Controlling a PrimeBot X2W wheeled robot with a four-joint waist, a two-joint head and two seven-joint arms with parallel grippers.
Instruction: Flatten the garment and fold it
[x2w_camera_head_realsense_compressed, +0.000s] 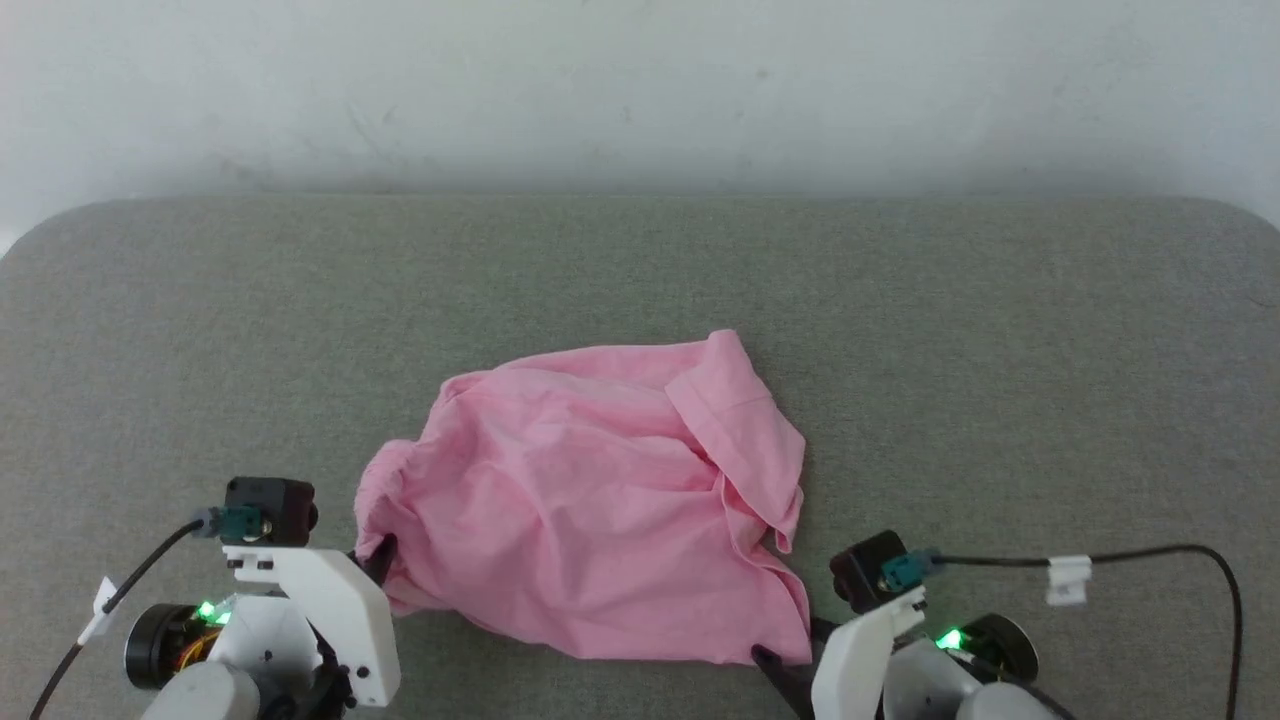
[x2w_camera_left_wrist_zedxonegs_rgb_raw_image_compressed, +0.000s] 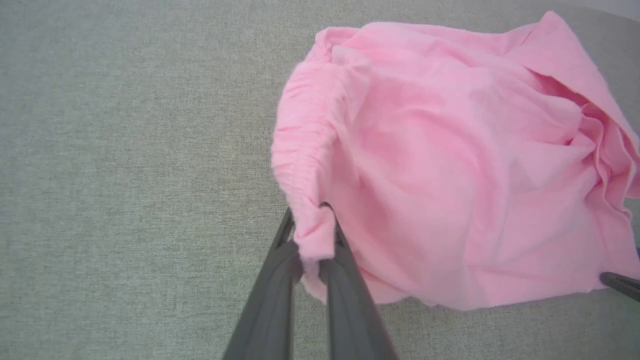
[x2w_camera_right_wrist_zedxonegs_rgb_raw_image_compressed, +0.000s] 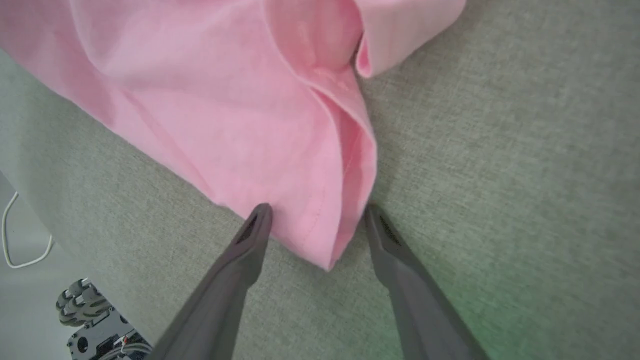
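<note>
head looks down, wrists close, garment (x2w_camera_head_realsense_compressed: 590, 500) shared

White plastic wrist brackets (x2w_camera_head_realsense_compressed: 330, 600), black camera blocks (x2w_camera_head_realsense_compressed: 268, 505) with teal connectors (x2w_camera_head_realsense_compressed: 240, 521), black cables (x2w_camera_head_realsense_compressed: 1150, 551) carrying white tags (x2w_camera_head_realsense_compressed: 1068, 580), green lights (x2w_camera_head_realsense_compressed: 207, 610), long dark-grey tapered fingers (x2w_camera_right_wrist_zedxonegs_rgb_raw_image_compressed: 240, 260), grey roller wheel (x2w_camera_right_wrist_zedxonegs_rgb_raw_image_compressed: 75, 301).

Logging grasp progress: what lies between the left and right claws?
The garment: in the head view its near edge runs between them. The left claw is shut on its gathered end, the right claw open astride its corner.
</note>
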